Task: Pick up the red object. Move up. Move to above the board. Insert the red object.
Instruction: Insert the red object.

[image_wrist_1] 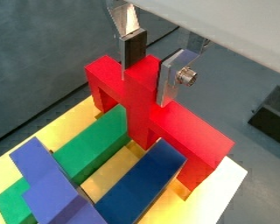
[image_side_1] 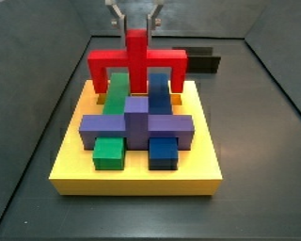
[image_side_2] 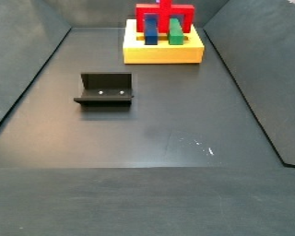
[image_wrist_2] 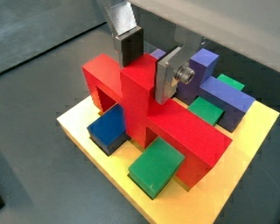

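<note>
The red object (image_side_1: 138, 64) stands upright at the far end of the board (image_side_1: 138, 184). Its two legs come down at the board's back edge, and its stem drops between a green bar and a blue bar. My gripper (image_side_1: 135, 24) hangs straight above it, its silver fingers (image_wrist_1: 171, 79) flanking the top of the stem. In both wrist views the gripper (image_wrist_1: 150, 83) (image_wrist_2: 149, 81) looks shut on the red object (image_wrist_1: 154, 122) (image_wrist_2: 136, 105), one dark pad on each side. The yellow board (image_side_2: 162, 53) lies at the near end of the floor.
A purple cross block (image_side_1: 134, 122) and the near ends of the green and blue bars (image_side_1: 164, 151) fill the board's near half. The fixture (image_side_2: 104, 89) stands on the grey floor, well away from the board.
</note>
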Motion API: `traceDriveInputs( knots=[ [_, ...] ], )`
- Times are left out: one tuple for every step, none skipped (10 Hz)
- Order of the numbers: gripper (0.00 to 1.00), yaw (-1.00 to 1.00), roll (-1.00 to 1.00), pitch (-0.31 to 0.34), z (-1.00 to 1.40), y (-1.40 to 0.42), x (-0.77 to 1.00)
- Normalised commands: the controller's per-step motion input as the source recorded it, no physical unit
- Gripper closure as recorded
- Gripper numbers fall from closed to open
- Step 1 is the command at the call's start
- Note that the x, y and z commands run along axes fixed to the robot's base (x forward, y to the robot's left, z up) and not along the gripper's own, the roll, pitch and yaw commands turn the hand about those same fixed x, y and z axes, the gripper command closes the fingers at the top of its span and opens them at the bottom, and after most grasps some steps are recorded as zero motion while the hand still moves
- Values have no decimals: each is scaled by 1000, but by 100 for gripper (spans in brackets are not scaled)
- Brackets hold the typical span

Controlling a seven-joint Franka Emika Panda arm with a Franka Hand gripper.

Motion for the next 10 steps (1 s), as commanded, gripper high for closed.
traceDriveInputs(
  knots=[
    [100, 0, 179, 0, -289, -66, 86],
    [100, 0, 241, 13, -297, -31, 0],
    [100, 0, 296, 50, -234, 0, 0],
    [100, 0, 267, 57, -143, -66, 6],
    [100, 0, 186, 31, -86, -120, 43],
    [100, 37, 126, 16, -51, -126, 26],
    [100, 40, 103, 0, -74, -131, 29],
    [100, 46, 94, 0, -120, -111, 9],
    [100, 74, 79, 0, -149, -100, 29],
    [100, 91, 64, 0, -209, -66, 74]
  ],
)
